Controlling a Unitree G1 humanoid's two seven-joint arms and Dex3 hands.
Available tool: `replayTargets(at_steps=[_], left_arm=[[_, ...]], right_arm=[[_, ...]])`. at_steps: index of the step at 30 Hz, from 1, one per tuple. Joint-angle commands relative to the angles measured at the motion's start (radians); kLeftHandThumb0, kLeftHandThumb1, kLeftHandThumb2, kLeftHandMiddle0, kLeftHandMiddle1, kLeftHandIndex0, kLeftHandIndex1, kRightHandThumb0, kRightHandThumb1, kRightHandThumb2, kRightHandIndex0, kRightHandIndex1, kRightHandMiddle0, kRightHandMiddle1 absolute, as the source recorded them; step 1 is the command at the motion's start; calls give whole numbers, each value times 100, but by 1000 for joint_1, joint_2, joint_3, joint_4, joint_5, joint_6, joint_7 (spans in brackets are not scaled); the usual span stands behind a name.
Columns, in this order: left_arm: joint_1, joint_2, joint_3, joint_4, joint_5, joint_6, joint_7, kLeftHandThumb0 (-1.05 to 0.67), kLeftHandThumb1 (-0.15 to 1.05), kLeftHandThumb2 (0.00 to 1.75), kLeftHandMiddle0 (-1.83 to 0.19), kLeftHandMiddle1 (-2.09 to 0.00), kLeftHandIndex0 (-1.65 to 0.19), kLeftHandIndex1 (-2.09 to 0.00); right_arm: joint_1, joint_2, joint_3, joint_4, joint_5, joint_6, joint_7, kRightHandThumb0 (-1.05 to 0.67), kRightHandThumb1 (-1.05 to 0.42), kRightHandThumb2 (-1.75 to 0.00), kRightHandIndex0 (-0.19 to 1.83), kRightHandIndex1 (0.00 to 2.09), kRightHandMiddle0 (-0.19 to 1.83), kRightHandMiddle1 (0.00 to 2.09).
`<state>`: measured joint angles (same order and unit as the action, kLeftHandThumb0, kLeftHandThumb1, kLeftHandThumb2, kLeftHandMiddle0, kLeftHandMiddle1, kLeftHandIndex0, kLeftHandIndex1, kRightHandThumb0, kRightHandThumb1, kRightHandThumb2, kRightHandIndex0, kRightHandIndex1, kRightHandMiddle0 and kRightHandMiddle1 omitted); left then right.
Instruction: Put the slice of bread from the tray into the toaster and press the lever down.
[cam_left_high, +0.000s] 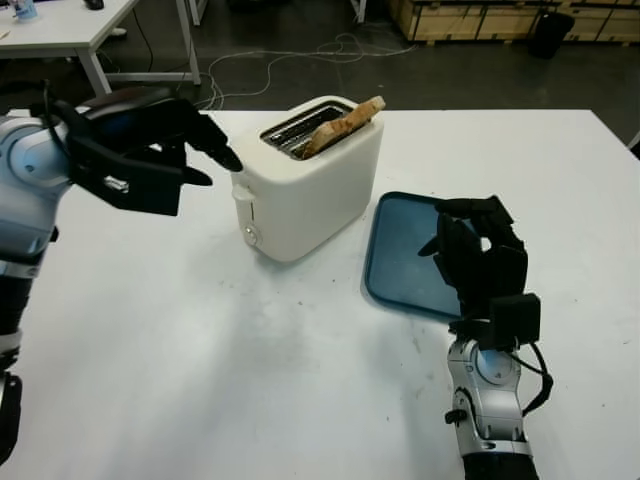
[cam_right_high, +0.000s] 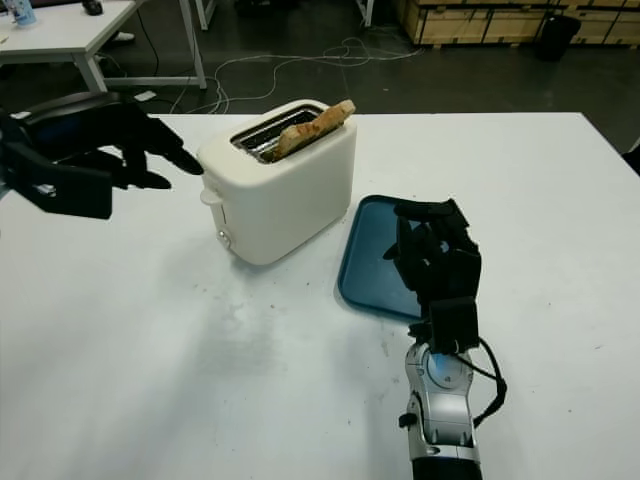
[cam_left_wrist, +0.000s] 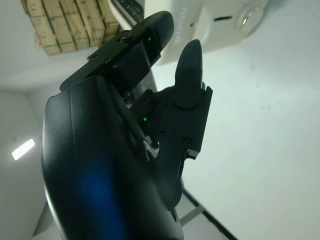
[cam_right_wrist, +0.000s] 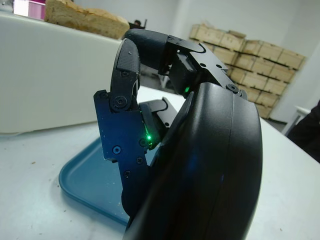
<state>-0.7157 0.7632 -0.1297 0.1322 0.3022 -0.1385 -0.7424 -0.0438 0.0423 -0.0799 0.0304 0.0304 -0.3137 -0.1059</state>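
left eye view, left to right. left hand (cam_left_high: 150, 150), upper left of the frame: raised above the white table (cam_left_high: 200, 380), holding nothing, fingers extended, their tips (cam_left_high: 225, 158) just beside the lever (cam_left_high: 240, 190) at the near end of the toaster without visibly touching it. white toaster (cam_left_high: 310, 190), upper centre: stands on the table, set diagonally, a round knob (cam_left_high: 250, 234) low on its near end. slice of bread (cam_left_high: 345, 125) — seated in one slot, tilted, its far end sticking out above the toaster's top. blue tray (cam_left_high: 405, 250), right of centre: lies flat on the table just beside the toaster, nothing on it. right hand (cam_left_high: 480, 250), lower right of centre: poised over the near edge of the tray, fingers curled inward and gripping nothing — the right wrist view shows the bent fingers (cam_right_wrist: 127, 75) above the tray's rim. background, top of the frame: dark floor with loose cables (cam_left_high: 300, 55), another white table (cam_left_high: 70, 25) at upper left, wooden crates (cam_left_high: 480, 18) at upper right.
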Motion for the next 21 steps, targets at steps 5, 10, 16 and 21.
replayTargets(at_steps=[5,10,16,21], left_arm=[[-17,-17,-27,56,14,-41,14,-18,92,31,-93,-98,-87,0],[-10,-19,-39,85,22,-41,9,-20,92,38,-65,-71,-88,-1],[1,-20,-48,101,39,-36,20,-18,92,37,-86,-74,-87,0],[0,-17,-55,117,48,-47,32,-16,92,37,-68,-68,-88,-1]], right_arm=[[-6,4,-5,0,5,-22,3,-46,-92,-34,79,175,61,156],[-3,6,-3,-8,1,-12,0,-46,-92,-34,79,175,60,158],[-3,6,-1,-10,-9,-13,-5,-48,-92,-34,79,175,61,157],[-1,9,-3,-7,11,-22,8,-49,-92,-33,79,175,61,158]])
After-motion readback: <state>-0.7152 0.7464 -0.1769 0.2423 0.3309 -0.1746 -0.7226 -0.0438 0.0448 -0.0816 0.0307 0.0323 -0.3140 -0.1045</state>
